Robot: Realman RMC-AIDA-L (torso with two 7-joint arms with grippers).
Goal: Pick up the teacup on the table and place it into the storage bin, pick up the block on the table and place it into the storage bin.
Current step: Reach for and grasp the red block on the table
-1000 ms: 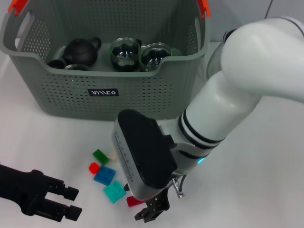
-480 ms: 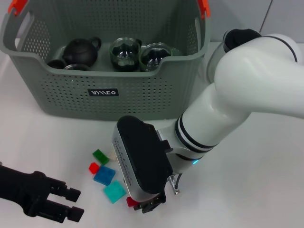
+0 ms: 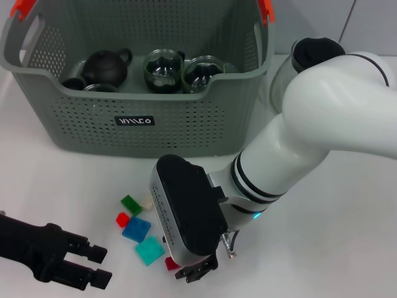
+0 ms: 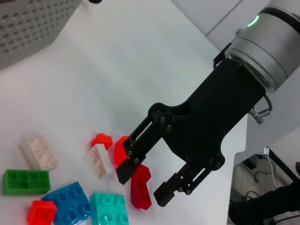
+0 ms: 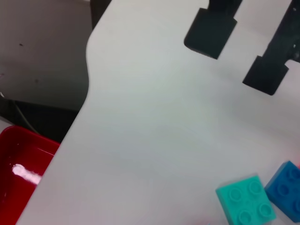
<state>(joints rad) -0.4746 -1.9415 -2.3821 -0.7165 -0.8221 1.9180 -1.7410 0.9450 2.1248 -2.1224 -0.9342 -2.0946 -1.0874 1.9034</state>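
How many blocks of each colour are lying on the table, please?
Green block: 1
Blue block: 1
Teal block: 1
Pale block: 2
Red block: 4, if the two pieces at the right pincer are separate
Total: 9

Right gripper (image 4: 145, 183) low over the table at the near edge, arm bent down from the right, fingers parted and pointing downward; left gripper (image 3: 93, 267) parked at the near left corner, fingers apart, slanting downward and reaching toward the right
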